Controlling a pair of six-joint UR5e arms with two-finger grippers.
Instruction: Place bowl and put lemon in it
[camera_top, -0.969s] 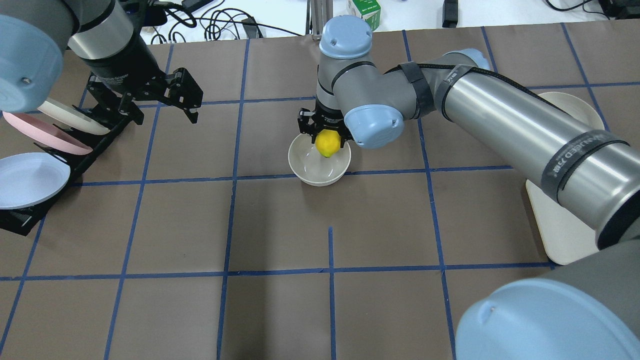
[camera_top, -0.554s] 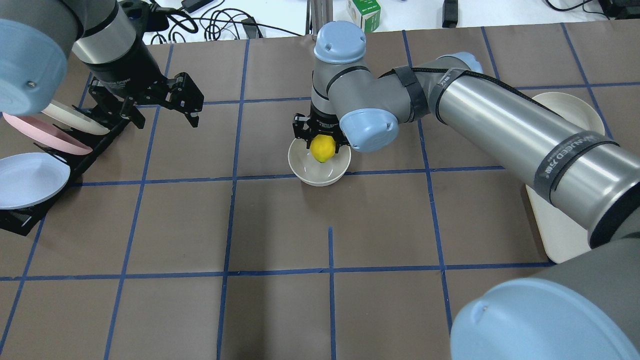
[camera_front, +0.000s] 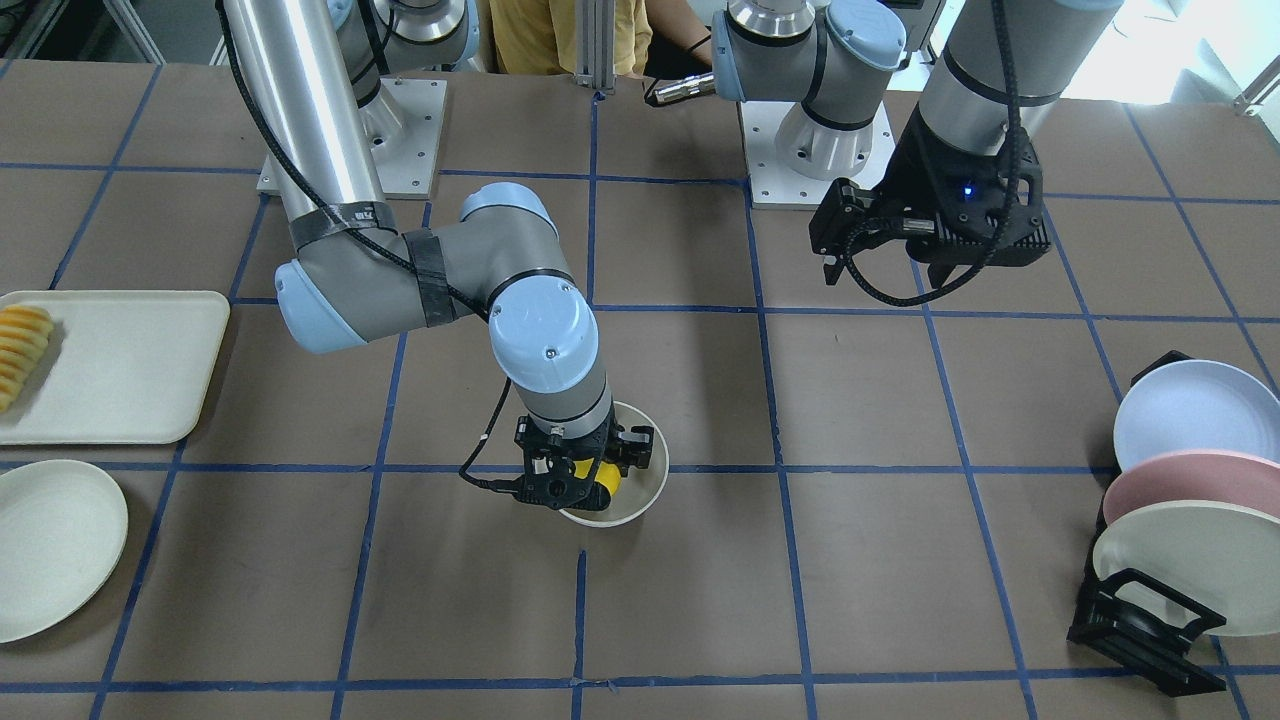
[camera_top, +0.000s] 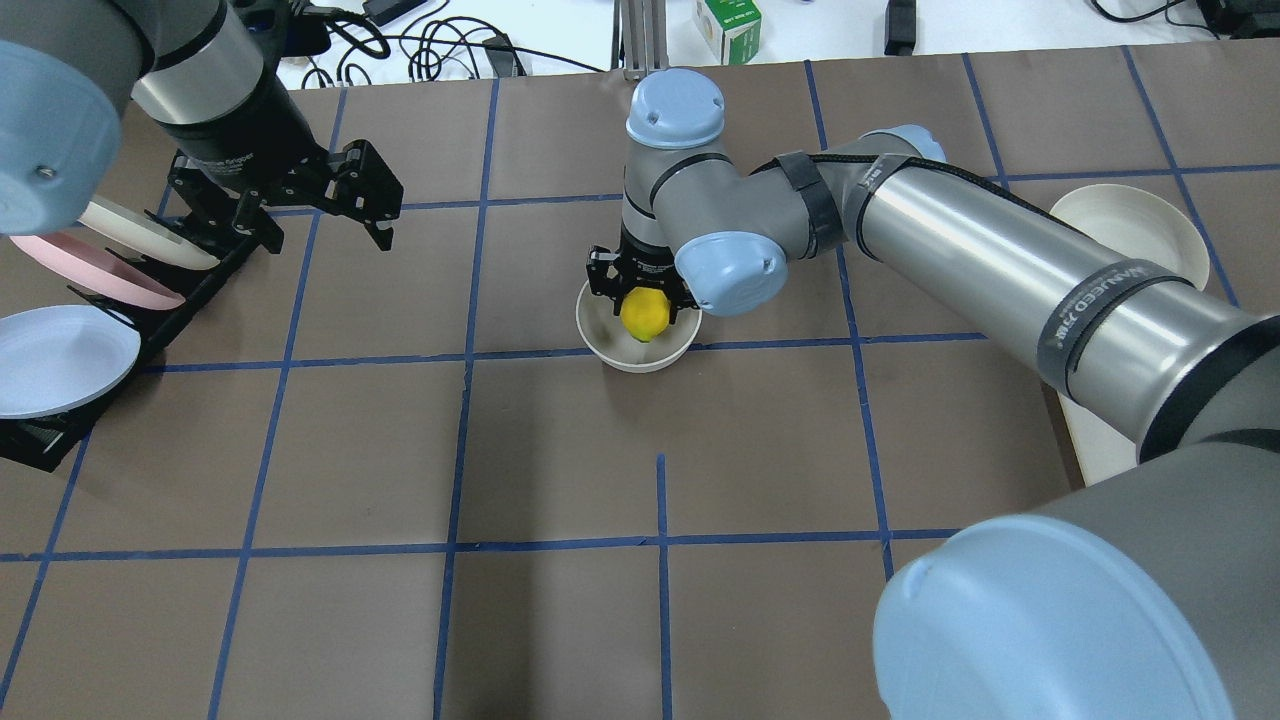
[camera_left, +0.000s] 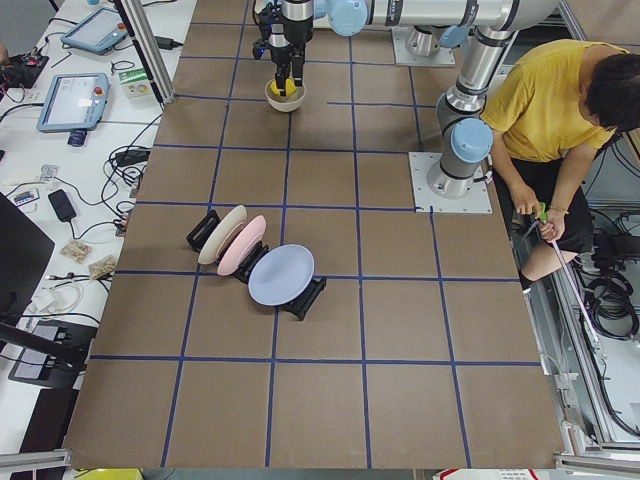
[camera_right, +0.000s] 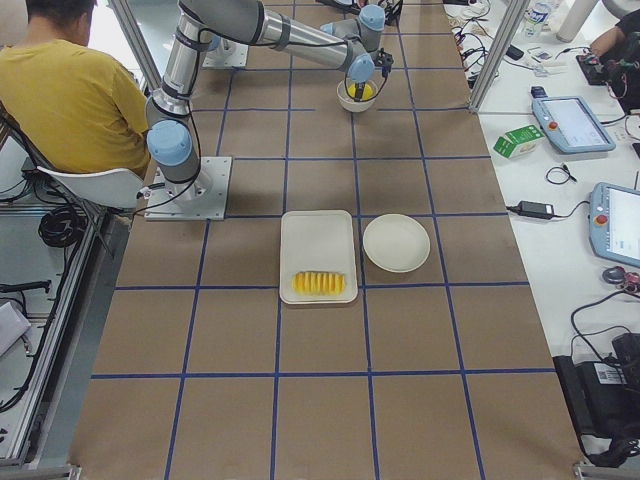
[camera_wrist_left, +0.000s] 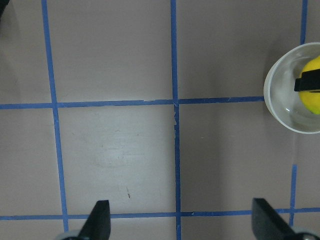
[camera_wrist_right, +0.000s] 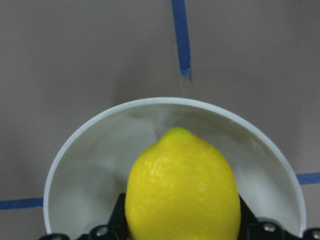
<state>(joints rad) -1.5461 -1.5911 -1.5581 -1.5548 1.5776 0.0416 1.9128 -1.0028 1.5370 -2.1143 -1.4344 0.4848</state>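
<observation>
The off-white bowl (camera_top: 598, 335) stands upright on the brown table near its middle. It also shows in the front view (camera_front: 652, 492), the right wrist view (camera_wrist_right: 85, 170) and the left wrist view (camera_wrist_left: 280, 100). My right gripper (camera_top: 645, 298) is shut on the yellow lemon (camera_top: 645, 314) and holds it inside the bowl's rim, roughly on its side. I cannot tell whether the lemon touches the bowl's floor. My left gripper (camera_top: 325, 225) is open and empty, high over the table's left side, beside the plate rack; its fingers show spread apart in the left wrist view (camera_wrist_left: 100, 220).
A black rack (camera_top: 40, 440) with white, pink and cream plates stands at the left edge. A cream tray (camera_front: 130, 370) with a ridged yellow bread roll and a flat cream plate (camera_front: 50, 540) lie on the robot's right side. Blue tape lines grid the table.
My right gripper has moved down and a little left with the lemon, from above the bowl's rim to inside it. The left arm has barely shifted.
</observation>
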